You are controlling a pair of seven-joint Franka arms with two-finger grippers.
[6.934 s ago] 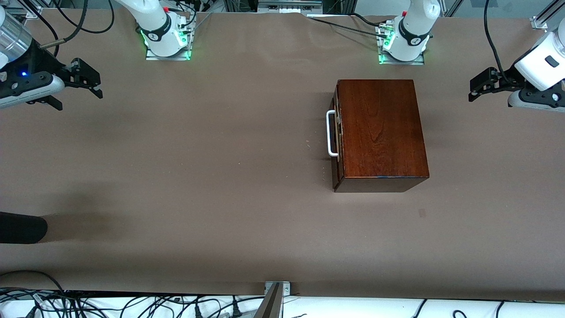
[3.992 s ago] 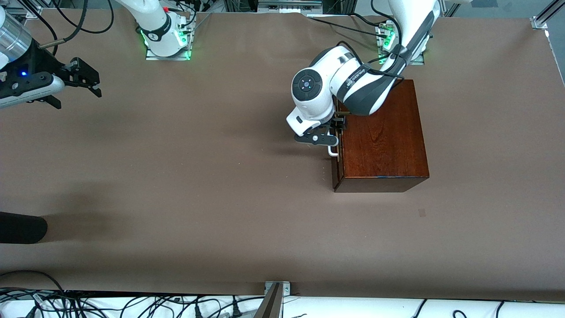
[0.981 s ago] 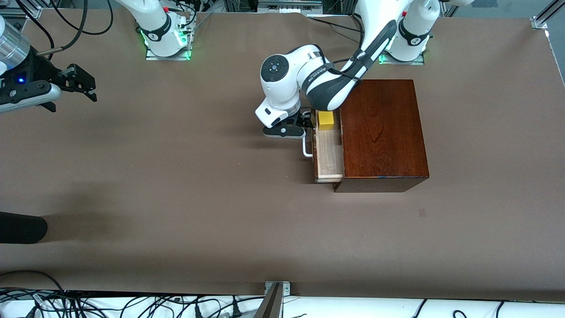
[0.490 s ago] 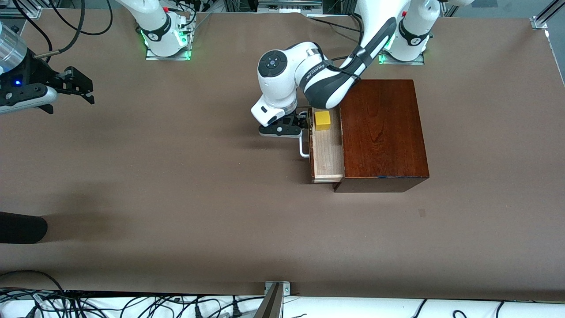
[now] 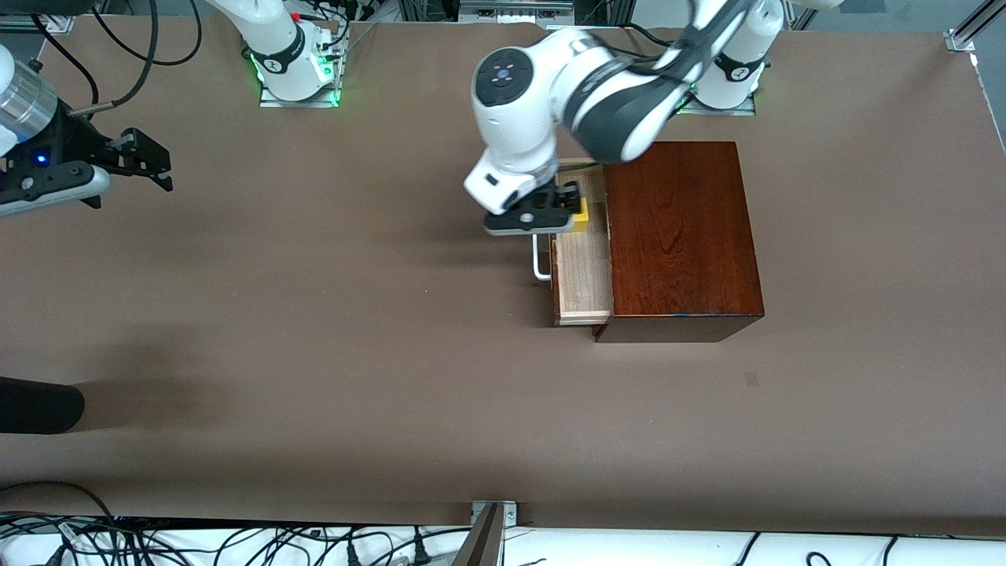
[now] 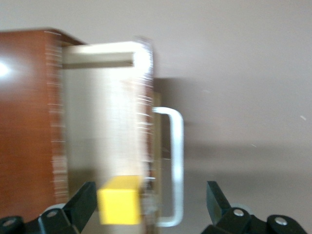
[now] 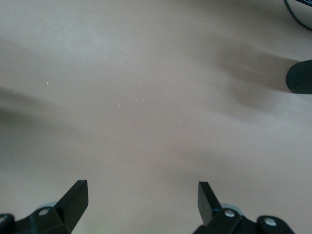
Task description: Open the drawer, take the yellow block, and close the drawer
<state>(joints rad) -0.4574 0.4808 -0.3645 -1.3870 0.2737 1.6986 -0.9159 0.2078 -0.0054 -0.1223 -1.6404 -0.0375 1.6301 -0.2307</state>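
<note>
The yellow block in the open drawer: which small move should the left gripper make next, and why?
Probably shift sideways until the yellow block sits midway between its open fingers, then lower. In the left wrist view the block lies close to one finger, and the left gripper straddles the drawer front and handle too. The right gripper waits open over bare table.

Glossy reddish-brown wooden box (image 5: 680, 236); drawer (image 5: 583, 275) of pale, matt bare wood; smooth white handle (image 5: 539, 263); matt brown table (image 5: 314, 314); plain yellow block (image 6: 119, 207).
</note>
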